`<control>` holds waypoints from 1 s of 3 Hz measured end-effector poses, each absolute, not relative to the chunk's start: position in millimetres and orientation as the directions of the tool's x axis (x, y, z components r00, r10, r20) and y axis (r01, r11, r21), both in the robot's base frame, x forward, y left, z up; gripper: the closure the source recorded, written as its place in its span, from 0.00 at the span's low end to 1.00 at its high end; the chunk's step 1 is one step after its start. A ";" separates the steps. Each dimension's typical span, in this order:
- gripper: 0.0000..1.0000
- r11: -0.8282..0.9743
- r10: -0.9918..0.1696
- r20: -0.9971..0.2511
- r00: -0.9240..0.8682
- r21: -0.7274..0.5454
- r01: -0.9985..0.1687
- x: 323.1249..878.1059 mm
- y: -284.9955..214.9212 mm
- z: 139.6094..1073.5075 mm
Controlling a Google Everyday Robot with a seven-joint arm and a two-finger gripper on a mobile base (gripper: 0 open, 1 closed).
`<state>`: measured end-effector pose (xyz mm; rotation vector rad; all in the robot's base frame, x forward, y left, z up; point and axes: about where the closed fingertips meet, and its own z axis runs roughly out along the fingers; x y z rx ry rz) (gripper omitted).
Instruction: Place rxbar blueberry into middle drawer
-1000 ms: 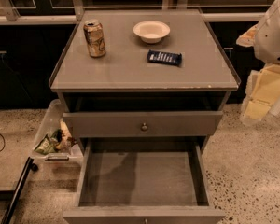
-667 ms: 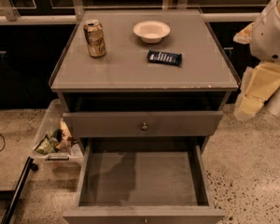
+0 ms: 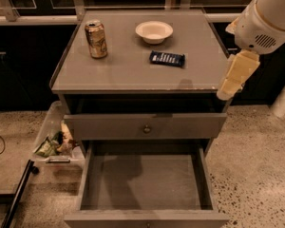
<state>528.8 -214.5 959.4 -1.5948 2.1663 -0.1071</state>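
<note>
Fingers [image 3: 237, 72] wide open, holding nothing; gripper [image 3: 224, 93] hangs tip-down off the cabinet's right front corner. Middle drawer [image 3: 147, 182] pulled open at front, floor bare. Knob drawer [image 3: 180, 126] above it. Rxbar blueberry [image 3: 166, 59] lies flat on the cabinet top [image 3: 128, 72], right of can [image 3: 96, 39], bowl [image 3: 154, 31] behind.

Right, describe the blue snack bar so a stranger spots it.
On the cabinet top, the rxbar blueberry lies right of centre, nearer than the white bowl. The gripper hangs beyond the right edge. Unlike the upright can, it's flat, dark blue.
</note>
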 end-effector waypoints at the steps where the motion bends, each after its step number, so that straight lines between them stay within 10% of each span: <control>1: 0.00 0.341 -0.911 -0.349 -0.218 -0.343 -0.876 570.6 -213.8 952.6; 3: 0.00 0.351 -0.889 -0.417 -0.191 -0.352 -0.867 621.7 -212.4 946.6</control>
